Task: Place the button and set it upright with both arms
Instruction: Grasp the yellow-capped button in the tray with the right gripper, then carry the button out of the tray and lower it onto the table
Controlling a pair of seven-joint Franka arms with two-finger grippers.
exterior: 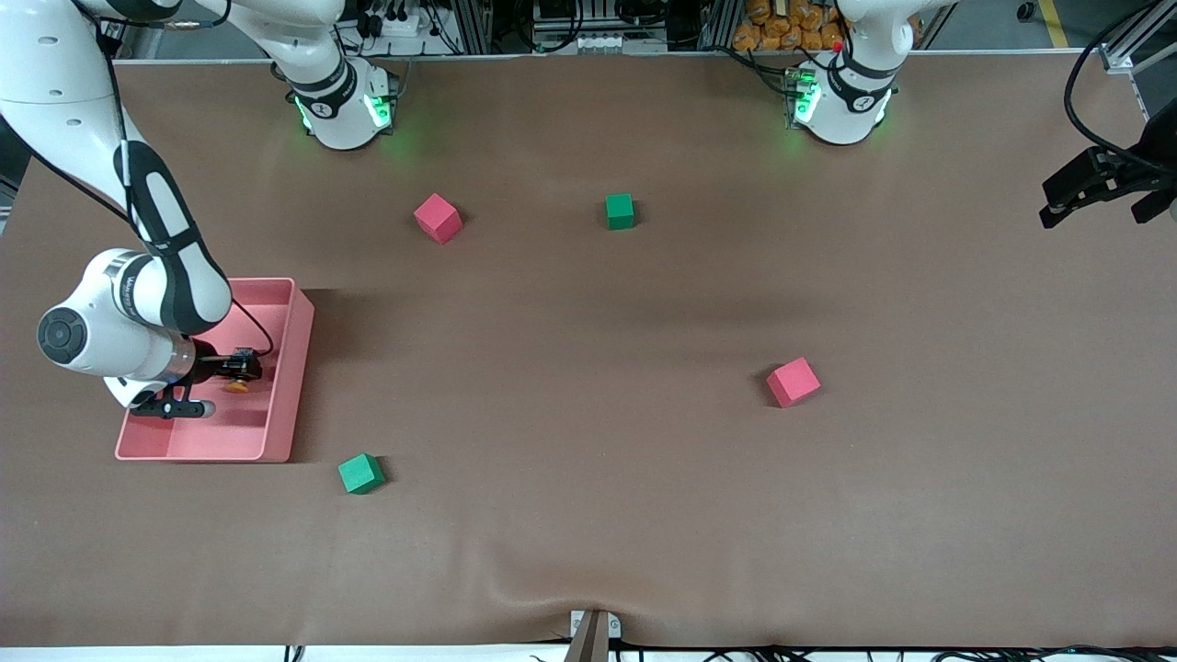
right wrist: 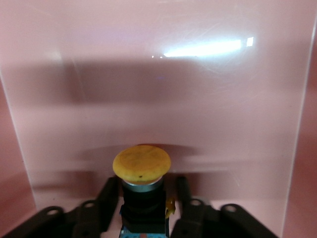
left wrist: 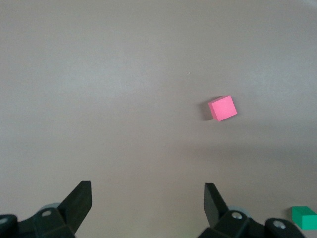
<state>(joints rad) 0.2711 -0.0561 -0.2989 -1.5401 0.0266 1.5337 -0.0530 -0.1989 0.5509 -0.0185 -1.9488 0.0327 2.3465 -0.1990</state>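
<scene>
The button (exterior: 238, 379), an orange cap on a black body, is inside the pink tray (exterior: 287, 368) at the right arm's end of the table. In the front view its cap lies nearer to the camera than its body. My right gripper (exterior: 230, 371) reaches down into the tray. In the right wrist view the right gripper (right wrist: 146, 182) is closing on the button (right wrist: 141, 162), with a finger on each side of the black body. My left gripper (exterior: 1094, 188) waits open over the left arm's end of the table. The left gripper (left wrist: 147, 203) holds nothing.
Two red cubes (exterior: 438, 218) (exterior: 793, 382) and two green cubes (exterior: 620, 211) (exterior: 360, 473) lie scattered on the brown table. One green cube sits just off the tray's corner nearest the front camera. The left wrist view shows a red cube (left wrist: 222, 108) and a green cube (left wrist: 304, 217).
</scene>
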